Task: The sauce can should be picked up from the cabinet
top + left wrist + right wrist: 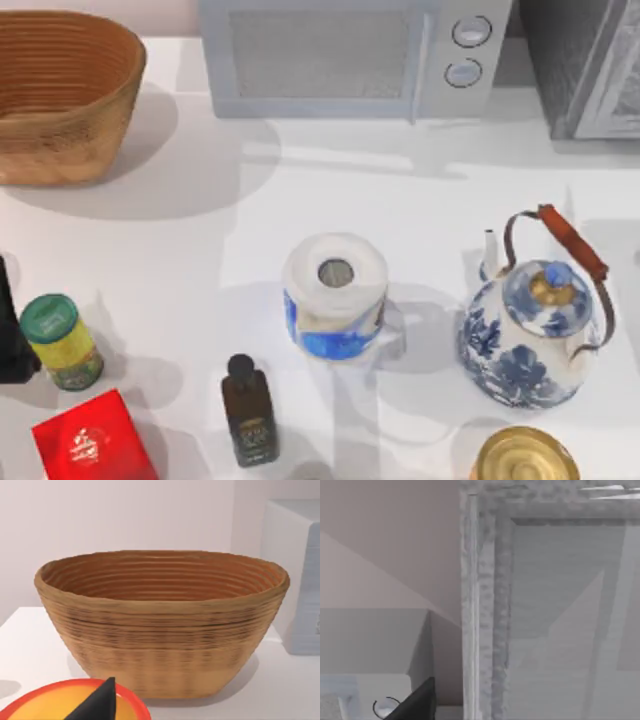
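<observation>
- The white table (200, 250) is crowded: a woven basket (60, 95) at the back left, a microwave (340, 55) at the back middle, and the cabinet (590, 70) in the back right corner.
- My right gripper (417, 702) faces the cabinet's pale door from close by, with the microwave just beside it. The door looks shut from here. I cannot tell whether this gripper is open or shut.
- My left gripper (97, 702) is low on the left side of the table, looking at the basket. Just under it is a round top with a red rim and a yellow-orange middle, which I take for the sauce can (55, 705). If so, it stands on the table in front of the basket, well apart from the cabinet. I cannot tell whether the left gripper is wide, narrow or holding it.
- I judge the can stiff and fairly light, with a smooth, slippery wall. It should not dent under a firm squeeze.
- I would take it across the middle of the body, below the rim, squarely so that it does not roll out.
- The green-lidded can (60, 340) stands close by and could be knocked over.
</observation>
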Motion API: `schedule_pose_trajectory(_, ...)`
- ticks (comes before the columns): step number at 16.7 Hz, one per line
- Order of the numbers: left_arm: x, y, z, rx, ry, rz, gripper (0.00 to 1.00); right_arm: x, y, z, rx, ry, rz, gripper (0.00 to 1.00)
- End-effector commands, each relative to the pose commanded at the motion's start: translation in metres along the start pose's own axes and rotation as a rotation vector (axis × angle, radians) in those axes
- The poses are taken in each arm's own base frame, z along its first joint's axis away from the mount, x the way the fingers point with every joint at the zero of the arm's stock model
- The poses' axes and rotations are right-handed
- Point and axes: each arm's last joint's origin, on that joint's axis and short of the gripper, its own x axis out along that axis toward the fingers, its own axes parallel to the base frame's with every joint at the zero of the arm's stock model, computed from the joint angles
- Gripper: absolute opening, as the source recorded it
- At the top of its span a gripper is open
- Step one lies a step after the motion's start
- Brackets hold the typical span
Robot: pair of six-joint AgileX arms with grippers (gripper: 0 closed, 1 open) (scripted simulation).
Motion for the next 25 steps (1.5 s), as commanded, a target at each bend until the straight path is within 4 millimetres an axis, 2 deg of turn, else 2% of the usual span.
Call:
schedule_pose_trajectory(3, 0.000, 0.000, 0.000, 0.000, 0.000, 0.000, 1.00, 0.027, 0.007, 0.060, 0.001, -0.012, -0.001, 1.00)
schedule_pose_trajectory(5, 0.000, 0.000, 0.000, 0.000, 0.000, 0.000, 1.00, 0.048, 0.013, 0.093, 0.002, -0.020, -0.001, 1.00)
schedule_pose_trajectory(9, 0.000, 0.000, 0.000, 0.000, 0.000, 0.000, 1.00, 0.086, 0.026, 0.134, 0.004, -0.027, 0.001, 1.00)
schedule_pose_trajectory(13, 0.000, 0.000, 0.000, 0.000, 0.000, 0.000, 1.00, 0.109, 0.035, 0.148, 0.003, -0.017, 0.002, 1.00)
schedule_pose_trajectory(21, 0.000, 0.000, 0.000, 0.000, 0.000, 0.000, 1.00, 0.115, 0.035, 0.150, 0.004, -0.020, -0.002, 1.00)
schedule_pose_trajectory(23, 0.000, 0.000, 0.000, 0.000, 0.000, 0.000, 1.00, 0.129, 0.037, 0.154, 0.006, -0.024, -0.003, 1.00)
schedule_pose_trajectory(25, 0.000, 0.000, 0.000, 0.000, 0.000, 0.000, 1.00, 0.153, 0.040, 0.153, 0.005, -0.015, -0.004, 1.00)
